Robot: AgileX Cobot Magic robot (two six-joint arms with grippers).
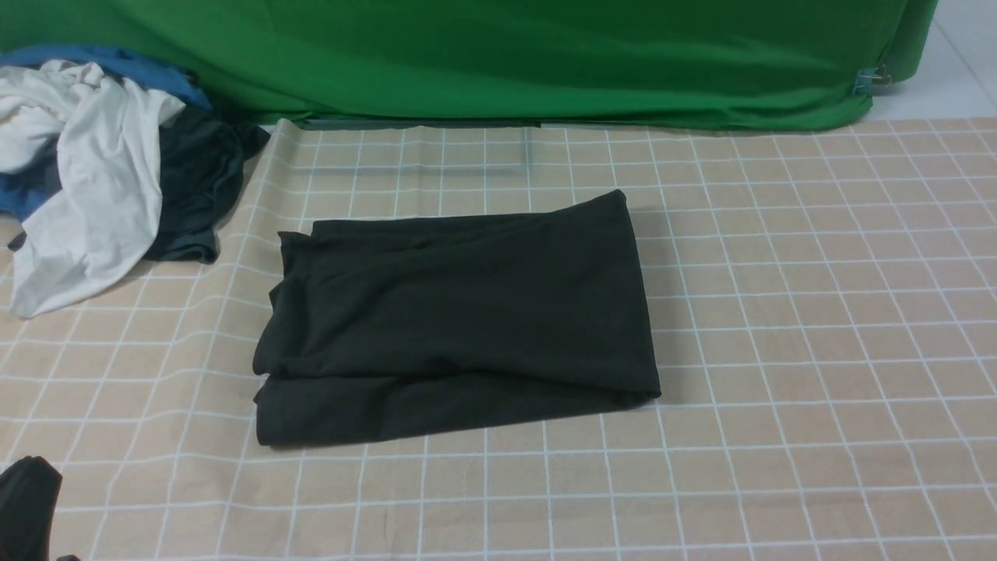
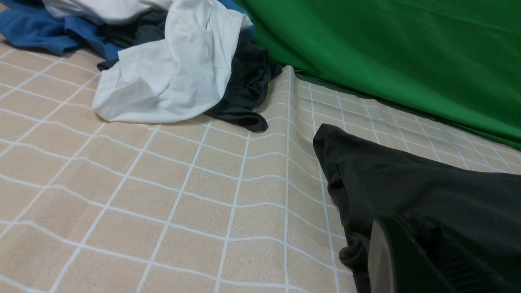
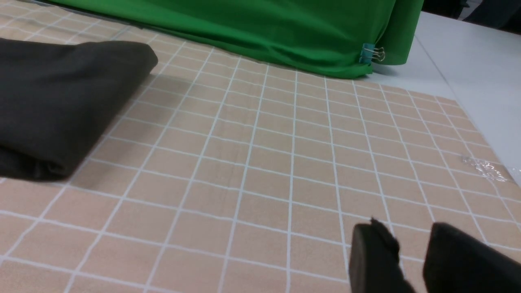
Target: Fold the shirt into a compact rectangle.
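- Shirt (image 1: 459,312): black, folded into a rough rectangle, lying flat near the middle of the checked cloth (image 1: 779,312) in the front view.
- Its right edge is a smooth, rounded fold; its left edge is looser, with layers bunched and a lower layer sticking out toward the near-left corner.
- No logo or lettering shows on the upper face.
- Left gripper (image 2: 411,260): only a dark, blurred part of it shows at the edge of the left wrist view, right over the shirt's (image 2: 427,191) bunched edge. Its jaws are pressed together, and no cloth can be seen between them. In the front view a dark bit of the left arm (image 1: 27,506) sits at the near-left corner, apart from the shirt.
- Right gripper (image 3: 411,260): its two black fingers (image 3: 374,256) stand a little apart with a gap between them, nothing in that gap, over bare checked cloth (image 3: 264,162). The shirt (image 3: 61,101) lies well apart from it.
- Pile of clothes (image 1: 101,171): white, blue and dark grey garments heaped at the far-left, beside the shirt but not touching it.
- Green drape (image 1: 506,54): hangs along the far edge of the checked cloth, with a binder clip (image 3: 372,53) at its right corner.
- Crumpled clear tape or film (image 3: 484,169) sits at the right edge of the checked cloth.
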